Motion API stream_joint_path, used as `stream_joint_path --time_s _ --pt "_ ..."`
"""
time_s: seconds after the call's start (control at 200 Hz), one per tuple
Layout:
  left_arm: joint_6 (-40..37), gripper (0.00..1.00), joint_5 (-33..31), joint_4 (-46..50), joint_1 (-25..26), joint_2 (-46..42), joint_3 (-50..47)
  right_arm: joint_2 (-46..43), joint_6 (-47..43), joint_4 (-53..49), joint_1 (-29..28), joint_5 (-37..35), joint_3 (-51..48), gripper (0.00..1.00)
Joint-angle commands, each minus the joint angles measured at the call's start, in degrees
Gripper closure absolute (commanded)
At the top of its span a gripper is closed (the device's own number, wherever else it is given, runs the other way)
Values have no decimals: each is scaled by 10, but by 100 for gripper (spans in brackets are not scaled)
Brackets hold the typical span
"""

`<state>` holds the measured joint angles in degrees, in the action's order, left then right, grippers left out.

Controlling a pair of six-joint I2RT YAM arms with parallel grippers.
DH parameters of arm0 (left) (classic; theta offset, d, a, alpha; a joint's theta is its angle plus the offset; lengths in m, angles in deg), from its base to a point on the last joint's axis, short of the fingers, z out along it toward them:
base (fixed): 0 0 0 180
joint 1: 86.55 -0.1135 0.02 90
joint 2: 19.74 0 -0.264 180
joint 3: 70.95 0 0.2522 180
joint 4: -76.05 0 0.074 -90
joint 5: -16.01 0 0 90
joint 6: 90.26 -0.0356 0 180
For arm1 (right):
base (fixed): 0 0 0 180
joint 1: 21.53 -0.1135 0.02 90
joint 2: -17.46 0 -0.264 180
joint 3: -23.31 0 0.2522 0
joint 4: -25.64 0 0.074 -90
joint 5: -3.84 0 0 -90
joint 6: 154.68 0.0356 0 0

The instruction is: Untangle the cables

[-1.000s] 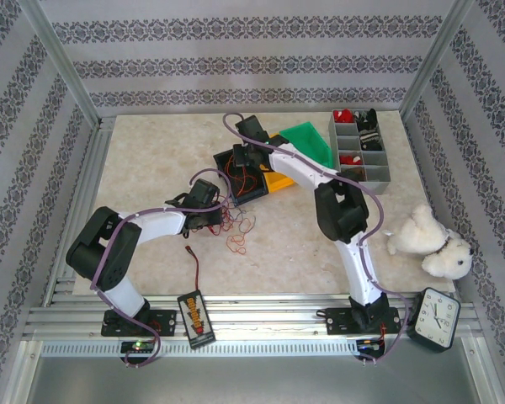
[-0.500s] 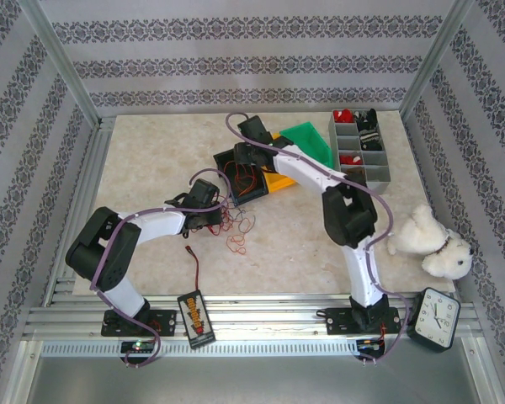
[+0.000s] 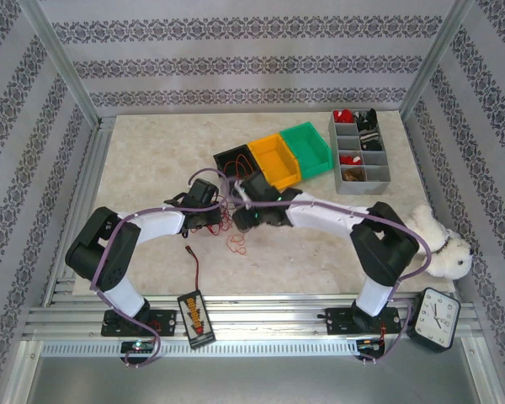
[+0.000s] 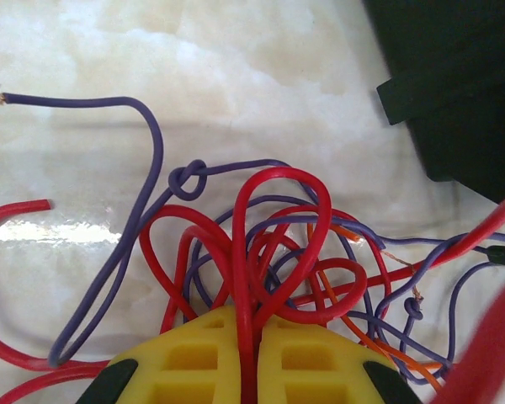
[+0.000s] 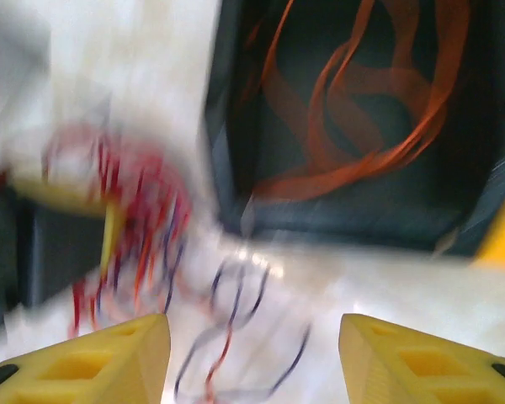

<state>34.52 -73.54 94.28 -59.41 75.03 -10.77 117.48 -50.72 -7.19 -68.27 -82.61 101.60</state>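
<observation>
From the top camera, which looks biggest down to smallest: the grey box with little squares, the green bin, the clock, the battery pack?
1. Grey divided box
2. Green bin and clock: they look about alike, so no ranking between them
3. Battery pack

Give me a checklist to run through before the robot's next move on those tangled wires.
1. Left hand gripping a red wire: ok, shut on it.
2. Right hand free to grab: ok, open and empty.
3. Tangle loosened: not ok, red, purple and orange wires knotted together.
4. Right wrist view sharp enough to aim: not ok, blurred.
5. Orange wire inside the black bin: ok.
</observation>
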Motion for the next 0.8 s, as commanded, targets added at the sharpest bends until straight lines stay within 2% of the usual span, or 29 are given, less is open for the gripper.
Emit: stream_joint_path --time_s 0.0,0.5,0.56,0.645,0.695,0.72,0.794 --pt "15 100 -14 59 -18 7 -10 10 -56 -19 -32 53 -17 43" --pt "26 100 2 43 -22 16 -14 90 -89 -30 -47 71 30 44" --pt "24 100 4 43 -22 19 -11 100 -89 -27 -48 66 37 53" --pt "22 100 6 46 -22 23 -7 104 -86 -21 -47 55 40 83" --pt "20 100 8 45 -22 24 -7 98 -81 -14 -44 45 33 96" --pt "20 100 8 45 -22 24 -6 92 -78 -10 -41 39 28 100" --pt "18 100 7 48 -22 27 -5 64 -62 4 -26 22 9 100"
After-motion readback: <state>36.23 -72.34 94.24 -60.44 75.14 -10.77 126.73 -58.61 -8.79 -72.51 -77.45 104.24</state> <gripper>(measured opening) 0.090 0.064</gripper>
